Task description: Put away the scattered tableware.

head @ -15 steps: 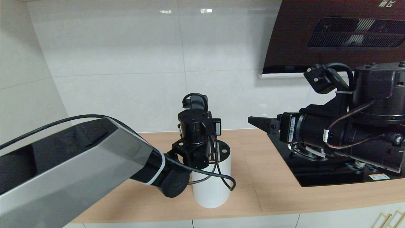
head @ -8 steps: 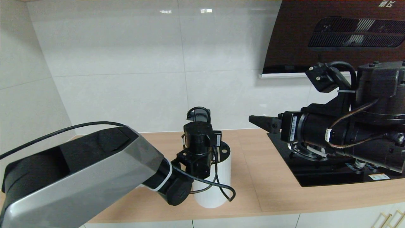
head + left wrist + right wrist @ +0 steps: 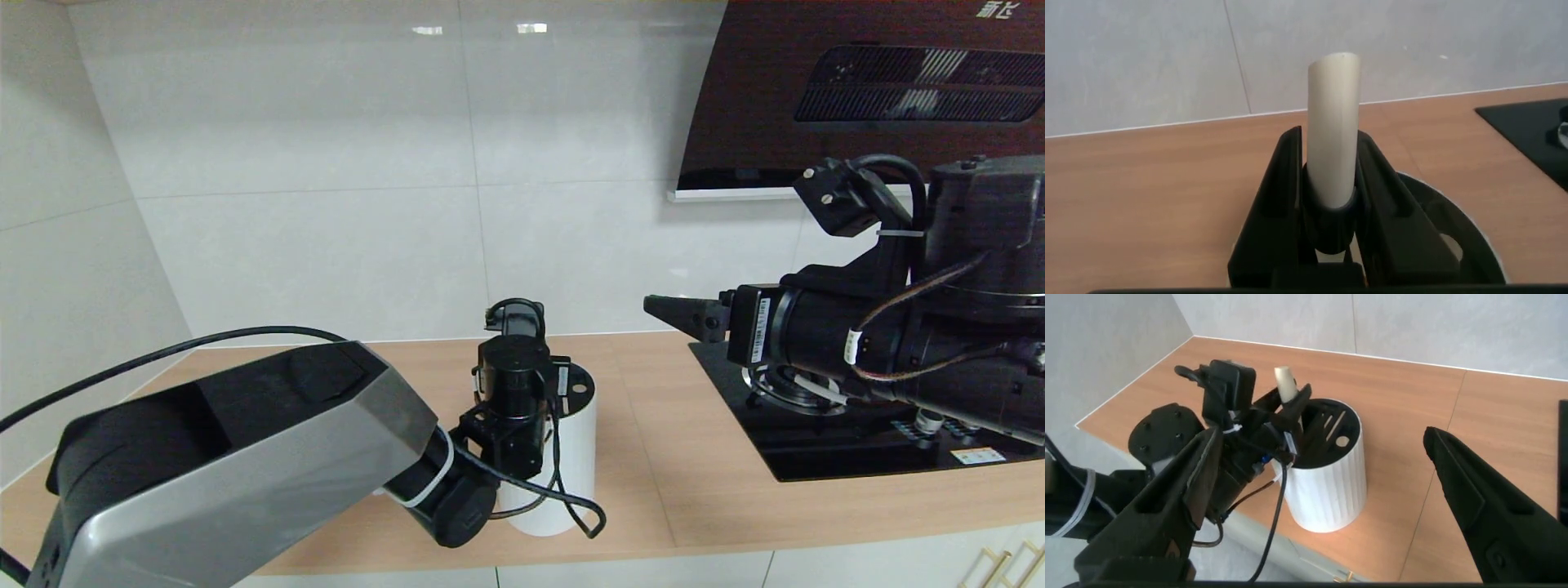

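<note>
Left claw (image 3: pixel 1331 163) lowered over holder (image 3: pixel 571 457), gripping cream handle (image 3: pixel 1333 98); lower end hidden

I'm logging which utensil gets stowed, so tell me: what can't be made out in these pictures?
- Left wrist view: the cream handle runs down between the fingers of the left hand, which hide its lower end, so the utensil's type is unknown.
- Right wrist view: whatever is inside the white holder is hidden under its black slotted lid.
- Head view: the left arm blocks the hand's grip and most of the holder's top.
</note>
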You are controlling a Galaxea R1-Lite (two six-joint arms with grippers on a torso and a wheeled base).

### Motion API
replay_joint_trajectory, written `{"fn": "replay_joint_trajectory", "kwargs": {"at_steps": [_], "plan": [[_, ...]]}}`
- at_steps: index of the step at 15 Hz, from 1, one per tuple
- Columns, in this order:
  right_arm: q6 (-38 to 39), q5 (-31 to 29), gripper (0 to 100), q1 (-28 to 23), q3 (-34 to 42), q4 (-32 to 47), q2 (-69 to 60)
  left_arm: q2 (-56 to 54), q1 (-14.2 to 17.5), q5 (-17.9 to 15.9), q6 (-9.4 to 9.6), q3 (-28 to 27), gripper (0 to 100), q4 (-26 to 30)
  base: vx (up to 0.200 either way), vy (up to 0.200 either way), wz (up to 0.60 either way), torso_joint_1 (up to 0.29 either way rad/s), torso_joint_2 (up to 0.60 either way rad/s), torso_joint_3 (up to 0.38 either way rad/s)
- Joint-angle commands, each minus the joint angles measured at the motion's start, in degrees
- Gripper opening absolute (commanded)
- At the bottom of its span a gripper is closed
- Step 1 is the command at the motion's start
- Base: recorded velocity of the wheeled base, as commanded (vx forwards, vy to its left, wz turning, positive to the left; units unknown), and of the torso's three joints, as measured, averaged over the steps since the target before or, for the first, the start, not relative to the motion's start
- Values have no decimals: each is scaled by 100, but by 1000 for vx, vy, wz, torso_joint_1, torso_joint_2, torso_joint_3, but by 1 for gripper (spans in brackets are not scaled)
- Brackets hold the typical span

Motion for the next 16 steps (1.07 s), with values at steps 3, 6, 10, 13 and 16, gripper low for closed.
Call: {"fn": "replay_joint_trajectory", "kwargs": {"at_steps": [3, 6, 10, 13, 16], "plan": [[-1, 1, 100, 3, 0, -4, -1, -7, 2, 44, 5, 4, 100, -2, 0, 0, 0, 0, 0, 0], [-1, 1, 100, 3, 0, -4, -1, -33, 2, 44, 5, 4, 100, -2, 0, 0, 0, 0, 0, 0], [-1, 1, 100, 3, 0, -4, -10, -394, 37, 62, 22, 74, 100, -46, 0, 0, 0, 0, 0, 0], [-1, 1, 100, 3, 0, -4, -1, -824, 63, 44, 110, 425, 100, -20, 0, 0, 0, 0, 0, 0], [-1, 1, 100, 3, 0, -4, -62, -1765, 116, 18, 303, 715, 100, -20, 0, 0, 0, 0, 0, 0]]}}
